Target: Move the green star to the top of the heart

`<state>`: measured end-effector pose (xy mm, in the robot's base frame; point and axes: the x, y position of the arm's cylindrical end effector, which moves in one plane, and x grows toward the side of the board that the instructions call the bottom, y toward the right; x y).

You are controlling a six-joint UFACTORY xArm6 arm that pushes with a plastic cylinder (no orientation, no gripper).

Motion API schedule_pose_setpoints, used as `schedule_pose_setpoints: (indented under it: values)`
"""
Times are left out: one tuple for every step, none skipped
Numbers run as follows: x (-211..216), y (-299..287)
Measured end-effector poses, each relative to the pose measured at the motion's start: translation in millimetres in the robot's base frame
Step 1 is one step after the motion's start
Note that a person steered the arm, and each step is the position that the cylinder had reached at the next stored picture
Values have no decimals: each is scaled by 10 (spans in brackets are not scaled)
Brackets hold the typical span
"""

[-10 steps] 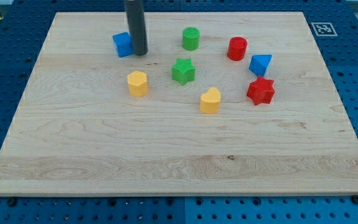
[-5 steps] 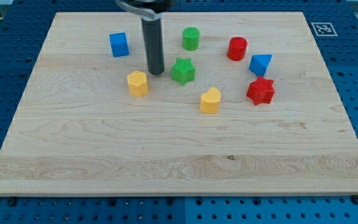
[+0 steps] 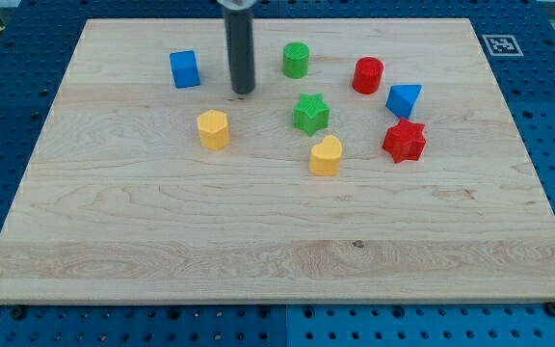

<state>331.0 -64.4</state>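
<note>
My tip (image 3: 244,93) rests on the bare wood in the upper part of the board, touching no block — it is a plain dark rod with nothing to open or close, and it holds nothing. The rod rises straight to the view's top, where its upper end is cut off by the frame.

To the view's left of my tip sits the blue cube (image 3: 185,68), apart from it; below and left is the yellow hexagonal block (image 3: 213,128). To the right and slightly higher stands the green cylinder (image 3: 296,60). The green star (image 3: 310,114) lies down and to the right of my tip, well clear of it, and just above the yellow heart (image 3: 326,155), slightly to the heart's left — whether the two touch I cannot tell, though a thin gap seems to show.

Further right are the red cylinder (image 3: 367,74), the blue wedge-like block (image 3: 403,99) whose exact shape is hard to make out, and the red star (image 3: 404,141) just beneath it.

The wooden board (image 3: 258,241) shows all four edges; its whole lower half is open wood, and so is the left margin beyond the blue cube. A small marker tag (image 3: 499,43) sits off the board's top right corner.
</note>
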Motion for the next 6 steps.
schedule_pose_setpoints:
  values:
    - [-317,-220]
    - [-735,-323]
    - [-978,-816]
    - [-768,-1246]
    - [-594,-1145]
    - [-396,-938]
